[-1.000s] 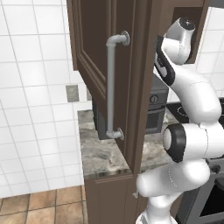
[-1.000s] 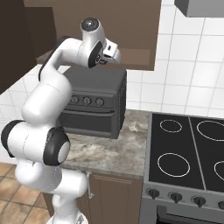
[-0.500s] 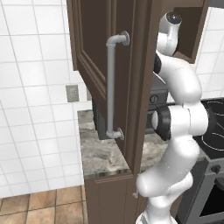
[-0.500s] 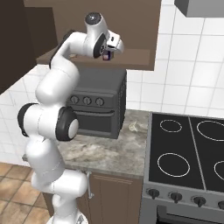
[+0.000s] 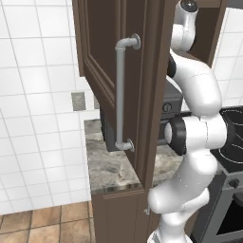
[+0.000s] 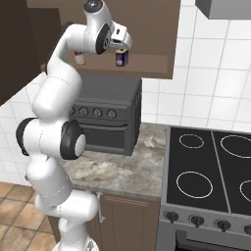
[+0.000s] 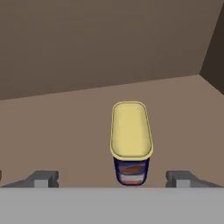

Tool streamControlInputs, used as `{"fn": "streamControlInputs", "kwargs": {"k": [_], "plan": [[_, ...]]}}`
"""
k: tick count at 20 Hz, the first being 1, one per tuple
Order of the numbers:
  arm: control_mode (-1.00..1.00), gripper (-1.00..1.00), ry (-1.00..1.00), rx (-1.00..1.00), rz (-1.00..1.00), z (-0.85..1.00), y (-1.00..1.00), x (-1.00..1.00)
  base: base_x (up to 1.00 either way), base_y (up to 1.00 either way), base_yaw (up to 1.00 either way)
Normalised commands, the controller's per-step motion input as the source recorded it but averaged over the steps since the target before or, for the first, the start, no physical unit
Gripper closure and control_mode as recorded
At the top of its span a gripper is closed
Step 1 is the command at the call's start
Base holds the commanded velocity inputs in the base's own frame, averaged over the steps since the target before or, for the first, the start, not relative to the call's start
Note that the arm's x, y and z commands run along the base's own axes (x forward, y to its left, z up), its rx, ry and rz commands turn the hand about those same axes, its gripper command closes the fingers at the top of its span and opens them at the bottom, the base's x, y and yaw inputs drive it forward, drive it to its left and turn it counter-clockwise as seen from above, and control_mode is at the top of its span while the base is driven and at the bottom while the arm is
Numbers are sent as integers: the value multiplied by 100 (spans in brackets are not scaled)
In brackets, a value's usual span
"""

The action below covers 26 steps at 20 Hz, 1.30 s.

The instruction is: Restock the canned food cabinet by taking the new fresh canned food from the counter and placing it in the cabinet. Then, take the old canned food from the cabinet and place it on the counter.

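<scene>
A can [image 7: 131,144] with a yellow lid and a blue label stands upright on the brown shelf floor of the cabinet [image 7: 65,127]. My gripper [image 7: 113,180] is open just in front of it. The fingertips [image 7: 43,178] stand wide on either side and do not touch the can. From the right base view the same can [image 6: 122,58] sits on the cabinet shelf [image 6: 149,66] just below my gripper [image 6: 123,48]. A second can [image 6: 79,58], with a red and white label, stands further left on that shelf, partly behind my arm.
The cabinet's open door [image 5: 102,57] with its grey pipe handle [image 5: 120,95] swings out on the left. A dark toaster oven [image 6: 105,115] sits on the counter [image 6: 122,171] under the cabinet. The black stovetop [image 6: 211,166] lies to the right.
The gripper went from shut on the can to open. The can now stands free on the cabinet shelf. The arm rose and reached further into the cabinet.
</scene>
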Motion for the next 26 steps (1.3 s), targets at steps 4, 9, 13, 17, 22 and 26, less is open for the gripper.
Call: {"fn": "streamControlInputs", "kwargs": {"k": [4,9,13,17,22,26], "plan": [[-100,-100,-15,-4,7,0,59,-100,0,0,0],[-100,-100,-1,0,10,-8,65,-94,0,0,0],[-100,-100,1,1,5,-7,66,-12,0,0,0],[-100,-100,2,1,2,0,58,48,0,0,0],[-100,-100,0,0,0,0,31,57,0,0,0],[-100,-100,1,0,0,0,31,49,0,0,0]]}}
